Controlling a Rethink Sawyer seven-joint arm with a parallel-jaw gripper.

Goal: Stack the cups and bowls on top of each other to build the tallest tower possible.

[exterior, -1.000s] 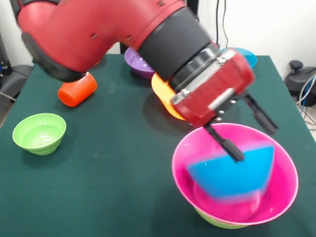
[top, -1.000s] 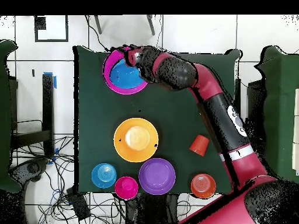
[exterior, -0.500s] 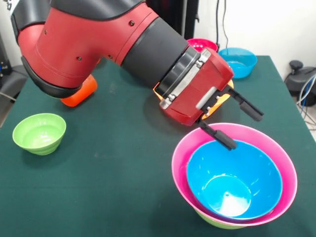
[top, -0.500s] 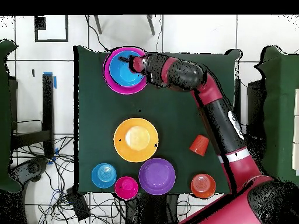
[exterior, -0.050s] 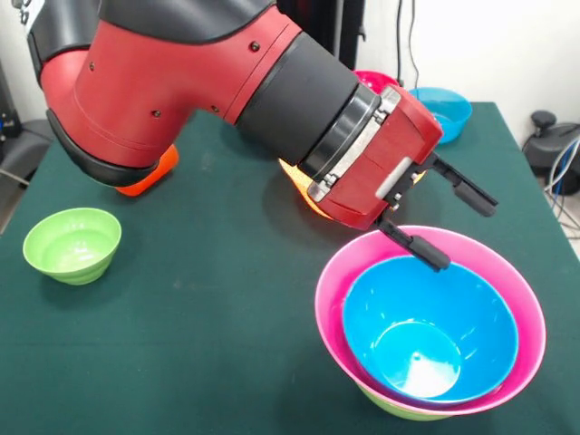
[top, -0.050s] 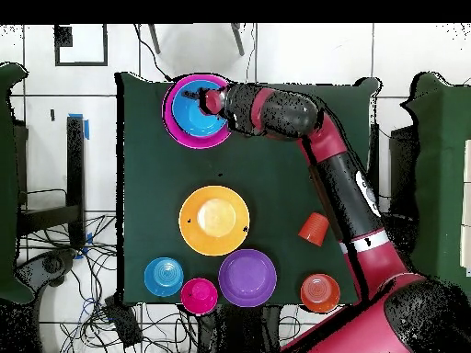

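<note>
Big red arm point(exterior, -0.050s: 208, 82) leans over the green desk point(exterior, -0.050s: 208, 317), end effector point(exterior, -0.050s: 453, 227) spread wide and holding nothing, its lower finger well above the pink bowl. That pink bowl sits near a desk corner on a green bowl point(exterior, -0.050s: 399, 410), medium blue bowl point(exterior, -0.050s: 435, 317) nested inside, so that's the tower. Large orange bowl point(top, -0.050s: 213, 221) mid-desk, purple bowl point(top, -0.050s: 247, 277) by the opposite edge, orange-red tumbler point(top, -0.050s: 314, 228) on its side nearby.

Glossy red arm point(exterior, -0.050s: 172, 82), black wrist collar, slim black pincer point(exterior, -0.050s: 458, 227) prongs.
</note>
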